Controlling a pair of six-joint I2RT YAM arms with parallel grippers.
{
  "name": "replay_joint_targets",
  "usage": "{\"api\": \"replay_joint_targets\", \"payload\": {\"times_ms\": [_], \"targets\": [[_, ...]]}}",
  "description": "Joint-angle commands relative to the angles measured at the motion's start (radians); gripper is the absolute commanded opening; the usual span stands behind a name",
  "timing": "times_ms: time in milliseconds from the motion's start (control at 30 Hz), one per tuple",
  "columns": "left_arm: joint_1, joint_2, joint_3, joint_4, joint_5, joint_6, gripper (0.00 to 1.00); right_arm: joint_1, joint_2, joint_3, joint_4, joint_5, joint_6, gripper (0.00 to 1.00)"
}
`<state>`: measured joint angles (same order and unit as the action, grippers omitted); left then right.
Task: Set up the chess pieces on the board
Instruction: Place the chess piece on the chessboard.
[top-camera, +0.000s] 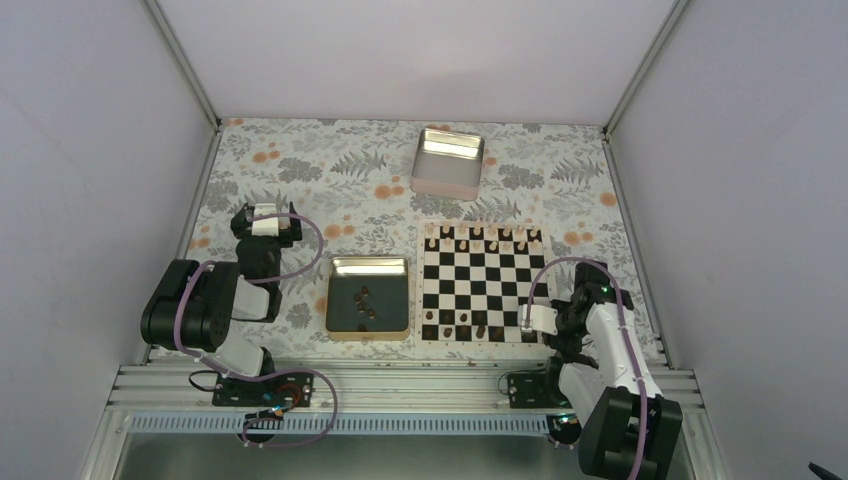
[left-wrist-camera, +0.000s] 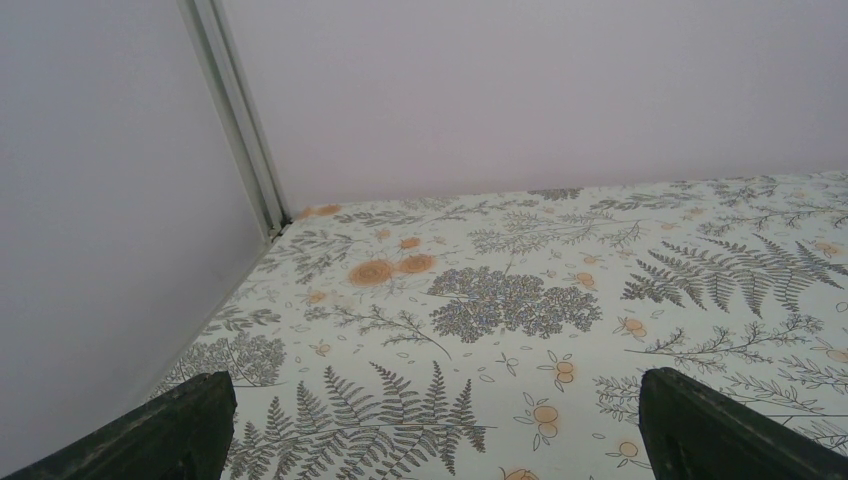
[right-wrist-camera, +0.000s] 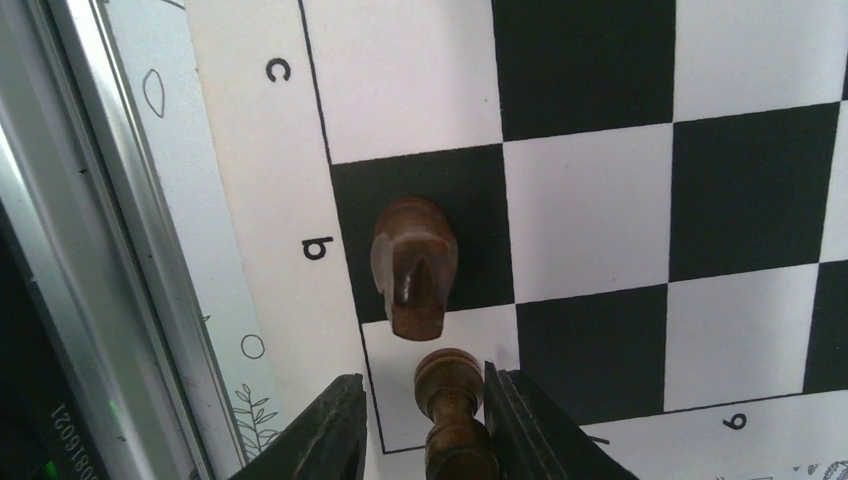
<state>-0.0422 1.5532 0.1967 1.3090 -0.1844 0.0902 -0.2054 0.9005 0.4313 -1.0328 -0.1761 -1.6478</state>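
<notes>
The black-and-white board lies right of centre. Several dark brown chess pieces stand along its near row, and more lie in the gold-rimmed tray. In the right wrist view a dark knight stands on the black square by the letter b. Just below it a dark turned piece stands on the white corner square between my right gripper's fingers; it touches the right finger, with a gap on the left. That right gripper is at the board's near right corner. My left gripper is open and empty over the cloth.
Pale pieces line the board's far row. A silver tin stands behind the board. The left arm rests at the left over the floral cloth. A metal rail runs close to the board's near edge.
</notes>
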Motion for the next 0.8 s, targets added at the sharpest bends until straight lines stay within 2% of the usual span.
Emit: {"api": "replay_joint_targets", "payload": {"times_ms": [0,433,567,767], "targets": [[-0.004,0.012,0.001,0.046,-0.003,0.000,1.00,-0.011,-0.006,0.029,-0.016,-0.007,0.012,0.33],[-0.004,0.012,0.001,0.047,-0.003,0.001,1.00,-0.010,0.020,0.134,-0.012,-0.065,0.037,0.37],[-0.004,0.012,0.001,0.047,-0.003,0.001,1.00,0.003,0.063,0.253,-0.058,-0.146,0.042,0.39],[-0.003,0.012,0.001,0.047,-0.004,0.001,1.00,0.131,0.195,0.472,-0.108,-0.229,0.168,0.40]]}}
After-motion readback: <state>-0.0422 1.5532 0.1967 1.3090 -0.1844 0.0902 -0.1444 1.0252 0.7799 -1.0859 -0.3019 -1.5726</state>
